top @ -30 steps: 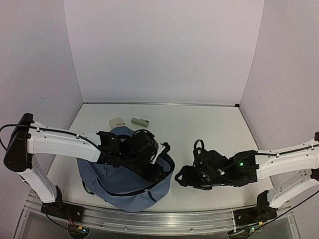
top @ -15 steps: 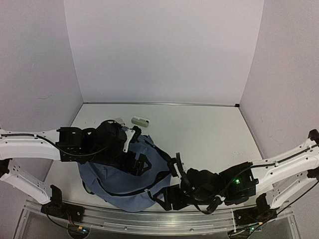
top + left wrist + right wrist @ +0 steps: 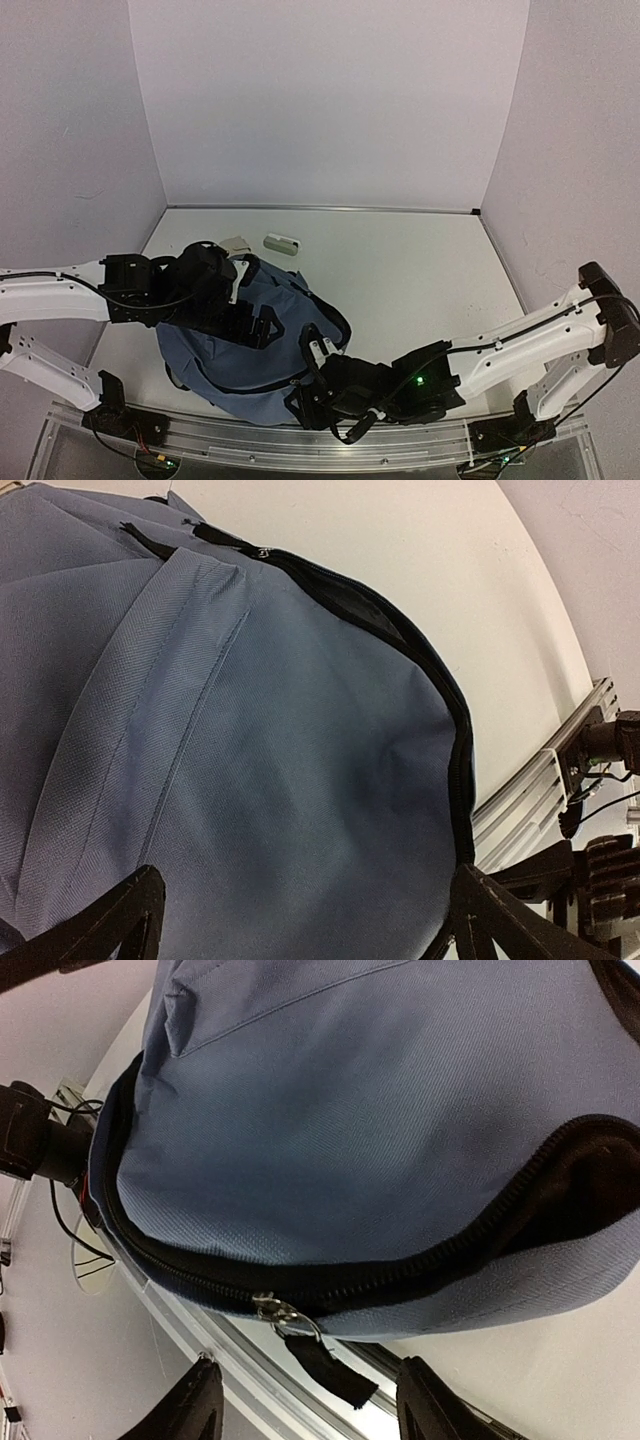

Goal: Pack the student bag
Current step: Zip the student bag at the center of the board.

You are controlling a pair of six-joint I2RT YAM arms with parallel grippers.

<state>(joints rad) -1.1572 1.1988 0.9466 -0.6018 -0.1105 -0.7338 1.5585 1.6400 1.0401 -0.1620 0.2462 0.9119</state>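
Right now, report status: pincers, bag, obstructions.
Left pincer open over student bag. Right pincer open, straddling zip pull, not gripping. Main zip partly open. Beige item, white item lie beyond bag.

White surface [image 3: 420, 260], matte and pale, running back to where the walls meet it. On the left half lies the student bag [image 3: 230, 350], dusty blue, slumped flat, its black zip line curving round the right side; its near end comes right up to the metal rail [image 3: 300, 440] along the front edge. Behind the bag, toward the back wall, two small things: a cream piece [image 3: 236, 242] just beside the bag's far edge, and to its right a pale oblong piece [image 3: 281, 243], lying apart from the bag. What these two are is too small to tell.
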